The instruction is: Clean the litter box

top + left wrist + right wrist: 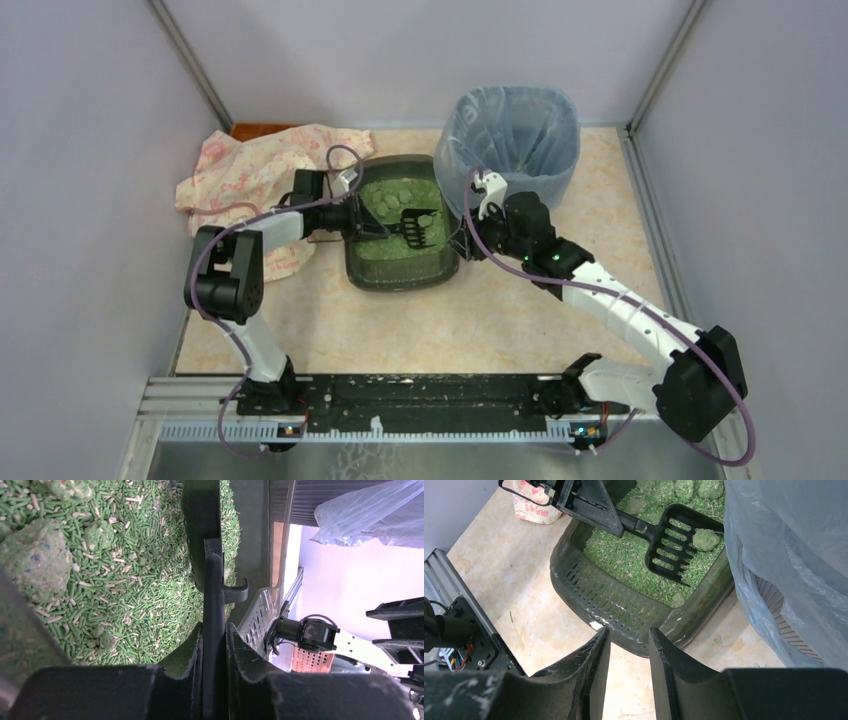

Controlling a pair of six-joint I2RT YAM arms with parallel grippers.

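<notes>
The litter box is a dark grey-green tray of green litter at mid-table. It also shows in the right wrist view, and its litter in the left wrist view. My left gripper is shut on the handle of the black slotted scoop, seen edge-on in the left wrist view. The scoop head lies over the litter with one green clump on it. My right gripper is open and empty, its fingertips at the tray's right rim.
A round bin lined with a blue-grey bag stands right behind the tray, close to my right arm. A pink patterned cloth lies left of the tray. Several green clumps sit in the litter. Grey walls enclose the table.
</notes>
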